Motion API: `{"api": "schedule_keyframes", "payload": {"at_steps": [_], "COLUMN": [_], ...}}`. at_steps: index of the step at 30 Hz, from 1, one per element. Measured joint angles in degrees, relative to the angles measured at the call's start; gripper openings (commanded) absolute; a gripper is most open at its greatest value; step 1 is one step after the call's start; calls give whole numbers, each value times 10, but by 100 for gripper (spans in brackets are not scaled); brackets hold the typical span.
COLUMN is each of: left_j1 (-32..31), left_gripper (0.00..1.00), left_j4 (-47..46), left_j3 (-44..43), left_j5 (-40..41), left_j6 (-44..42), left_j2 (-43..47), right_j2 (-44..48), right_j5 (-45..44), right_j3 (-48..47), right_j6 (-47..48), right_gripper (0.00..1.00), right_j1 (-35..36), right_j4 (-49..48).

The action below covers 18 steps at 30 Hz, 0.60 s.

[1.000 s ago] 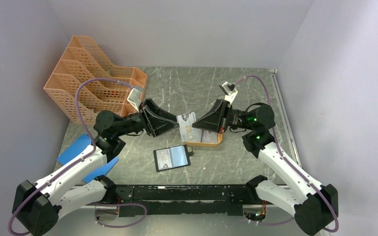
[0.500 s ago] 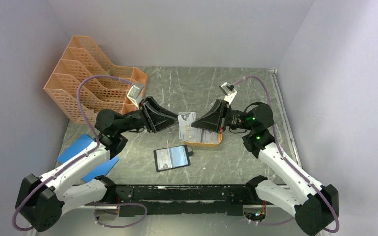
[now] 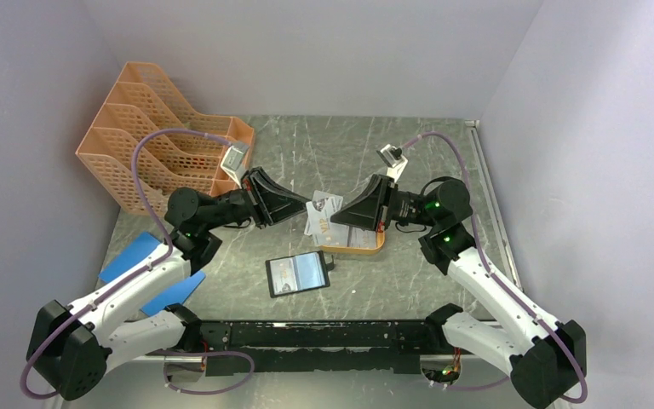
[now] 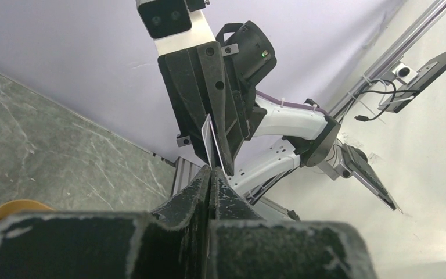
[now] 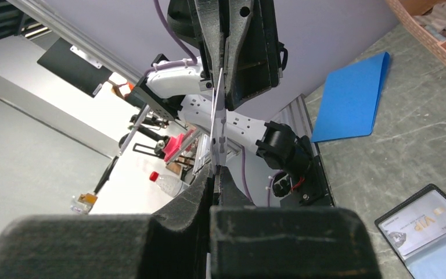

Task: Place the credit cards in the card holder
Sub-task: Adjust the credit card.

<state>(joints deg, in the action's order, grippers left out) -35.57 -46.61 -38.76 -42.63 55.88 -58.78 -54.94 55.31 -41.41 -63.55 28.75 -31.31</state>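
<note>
Top external view: left gripper [image 3: 306,210] and right gripper [image 3: 335,217] both pinching credit cards [image 3: 320,211] above orange tray [image 3: 366,249]. Cards now tilting more than moment ago, likely being pulled apart. Card holder [image 3: 298,273] lying open on bench beside tray, waiting for them.

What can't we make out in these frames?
1. Card count: the cards pinched between the left gripper and right gripper overlap in the top view, edge-on in both wrist views.
2. Tray contents: top view, covered by the right gripper and cards.
3. Wallet: cut off by the right wrist view's corner; card print too small in the top view.
</note>
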Motion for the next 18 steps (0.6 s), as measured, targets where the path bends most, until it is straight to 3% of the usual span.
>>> {"api": "schedule_keyframes", "payload": {"at_steps": [9, 18], "left_j1": [-3, -9], "left_gripper": [42, 53], "left_j4": [7, 19], "left_j3": [-7, -14], "left_j5": [3, 1], "left_j6": [3, 17], "left_j2": [-9, -15], "right_j2": [4, 5], "right_j5": [17, 28], "right_j3": [-1, -10], "right_j6": [35, 65], "right_gripper": [0, 0], "right_j1": [8, 14], "right_j4": [38, 68]}}
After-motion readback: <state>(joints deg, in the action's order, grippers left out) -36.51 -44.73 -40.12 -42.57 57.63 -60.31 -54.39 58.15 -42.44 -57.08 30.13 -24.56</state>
